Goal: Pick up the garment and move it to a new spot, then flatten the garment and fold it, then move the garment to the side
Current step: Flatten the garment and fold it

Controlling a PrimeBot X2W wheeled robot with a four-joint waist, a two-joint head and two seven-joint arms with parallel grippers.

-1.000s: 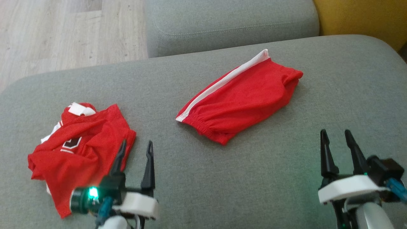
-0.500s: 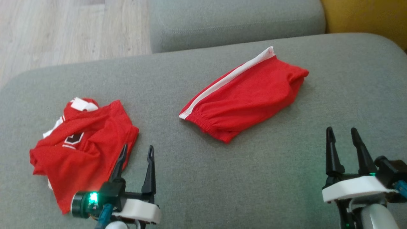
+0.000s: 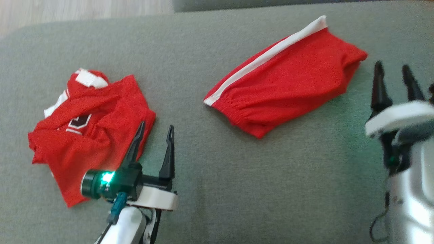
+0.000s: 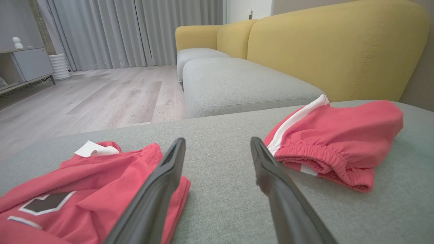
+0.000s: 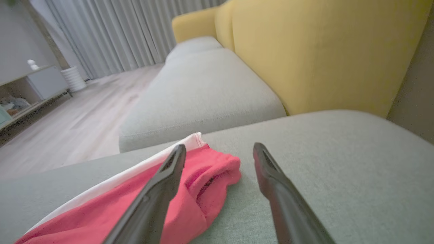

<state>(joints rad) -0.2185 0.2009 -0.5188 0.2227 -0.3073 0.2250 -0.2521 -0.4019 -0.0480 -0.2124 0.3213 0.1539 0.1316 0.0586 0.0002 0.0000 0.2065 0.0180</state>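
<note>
A: Where's the crumpled red mesh jersey (image 3: 91, 135)?
B: On the grey sofa cushion (image 3: 217, 189), at ten o'clock of the left end effector (image 3: 156, 126), whose jaws stand wide.
A: Advice?
B: Pinch a raised fold, not the cushion. Bring the right end effector (image 3: 392, 66), wide too, to the red white-striped shorts (image 3: 288, 84).

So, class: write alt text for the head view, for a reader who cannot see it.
Two red garments lie apart on a grey cushion: a crumpled jersey at left, folded white-striped shorts at right. The open left gripper is by the jersey, the open right gripper beside the shorts.
</note>
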